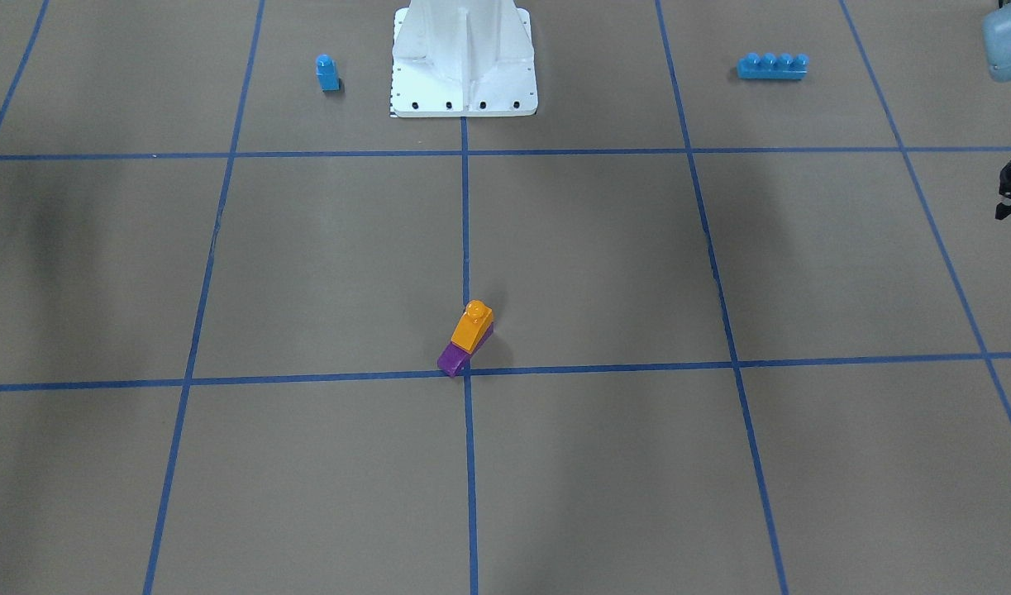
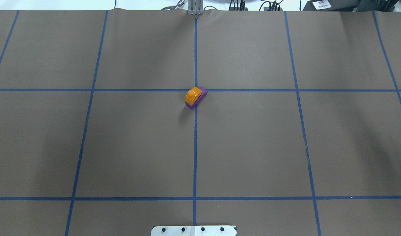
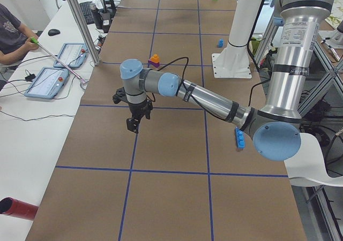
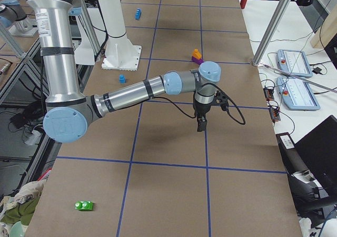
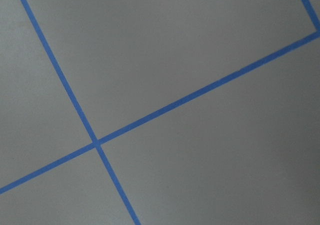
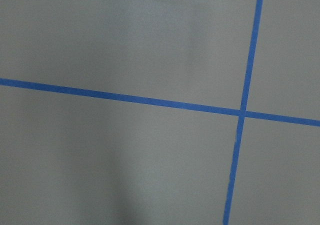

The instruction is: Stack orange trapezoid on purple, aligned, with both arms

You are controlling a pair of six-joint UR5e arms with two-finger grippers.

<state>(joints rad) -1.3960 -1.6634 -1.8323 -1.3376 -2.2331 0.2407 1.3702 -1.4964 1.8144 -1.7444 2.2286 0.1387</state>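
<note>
The orange trapezoid (image 1: 474, 324) sits on the purple brick (image 1: 453, 357) near the table's centre, where two tape lines cross. The slopes run the same way, and the purple end sticks out beyond the orange. The stack also shows in the overhead view (image 2: 192, 95). Neither gripper touches it. My left gripper (image 3: 133, 126) hangs over the table far to the robot's left, and only its edge shows in the front view (image 1: 1009, 198). My right gripper (image 4: 201, 125) hangs far to the robot's right. Both are open. The wrist views show only paper and tape.
A small blue single-stud brick (image 1: 327, 73) and a long blue four-stud brick (image 1: 772, 66) stand either side of the white base mount (image 1: 464, 66). A green brick (image 4: 83, 205) lies at the table's right end. Operators' tablets (image 3: 51, 80) lie along the far edge.
</note>
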